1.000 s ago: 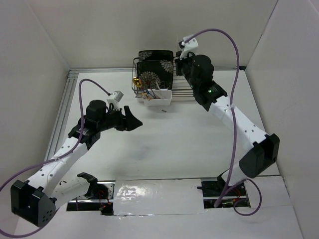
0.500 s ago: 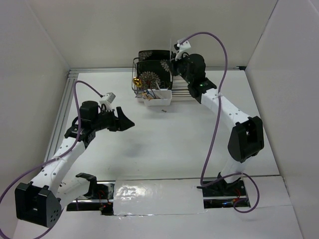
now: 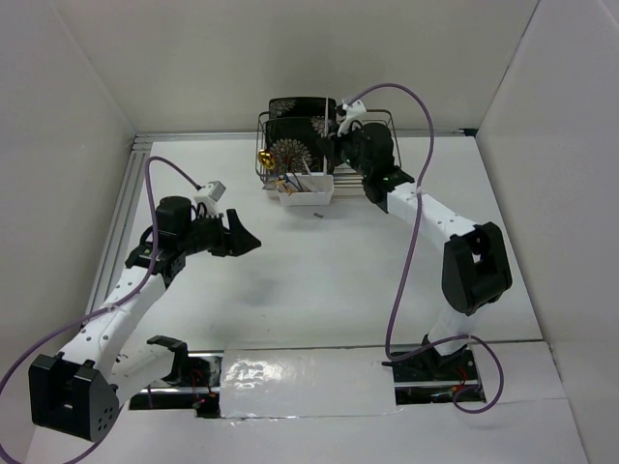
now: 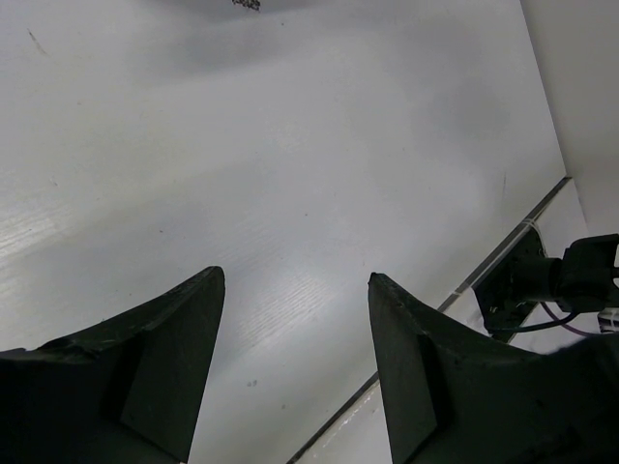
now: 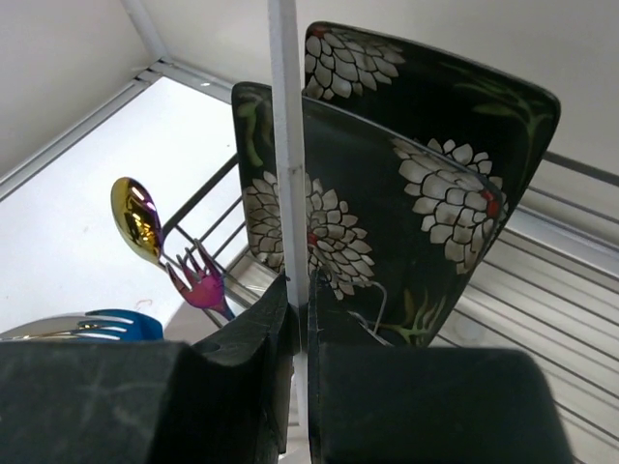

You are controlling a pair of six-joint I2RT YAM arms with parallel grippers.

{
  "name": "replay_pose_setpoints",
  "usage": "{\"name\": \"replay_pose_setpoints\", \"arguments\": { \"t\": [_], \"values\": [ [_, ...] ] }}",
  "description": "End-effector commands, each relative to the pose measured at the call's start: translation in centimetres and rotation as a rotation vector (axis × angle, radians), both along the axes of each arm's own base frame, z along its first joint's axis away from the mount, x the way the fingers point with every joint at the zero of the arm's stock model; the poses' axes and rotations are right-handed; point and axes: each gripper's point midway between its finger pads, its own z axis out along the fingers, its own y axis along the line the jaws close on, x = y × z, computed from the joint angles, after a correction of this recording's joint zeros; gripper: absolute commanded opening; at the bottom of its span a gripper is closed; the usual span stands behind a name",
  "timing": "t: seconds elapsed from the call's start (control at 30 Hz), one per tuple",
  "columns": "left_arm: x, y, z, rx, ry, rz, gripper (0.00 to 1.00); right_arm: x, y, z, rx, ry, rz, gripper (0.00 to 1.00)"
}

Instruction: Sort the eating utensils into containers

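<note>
Pale chopstick [image 5: 287, 145] upright in the right jaws, which are clamped together on its lower part; behind it in the wrist view stand the black floral plates [image 5: 416, 174], up in the wire rack [image 3: 382, 121] at the far end of the bench [image 3: 319, 280]; it is held vertical, we judge, so it can go end-first into a slot of the white caddy [image 3: 308, 199], which sits against the near side of the rack; gold spoon [image 5: 135, 220] and pink fork [image 5: 198, 285] stand heads-up to the left, though which compartment holds them we cannot tell; left jaws are spread wide apart with nothing between them, hovering above the bench at the near left, well apart from the caddy; parked there, we'd say, to leave room at the far end.
</note>
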Motion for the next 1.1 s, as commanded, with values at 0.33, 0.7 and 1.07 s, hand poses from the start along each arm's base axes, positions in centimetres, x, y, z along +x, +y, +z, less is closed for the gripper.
{"name": "replay_pose_setpoints", "arguments": {
  "t": [0.33,0.7,1.07],
  "values": [
    [-0.2,-0.6,1.7,0.028,-0.069,-0.047,0.73,-1.0,1.6,-1.1,0.005,-0.037,0.097,0.15],
    [-0.9,-1.7,1.9,0.039,-0.090,-0.094,0.74,-1.3,1.4,4.7,-0.052,-0.061,0.103,0.72],
    [1.4,-1.6,7.1,-0.003,-0.174,-0.072,0.77,-3.9,-4.5,15.9,0.003,-0.130,-0.078,1.00]
  ]
}}
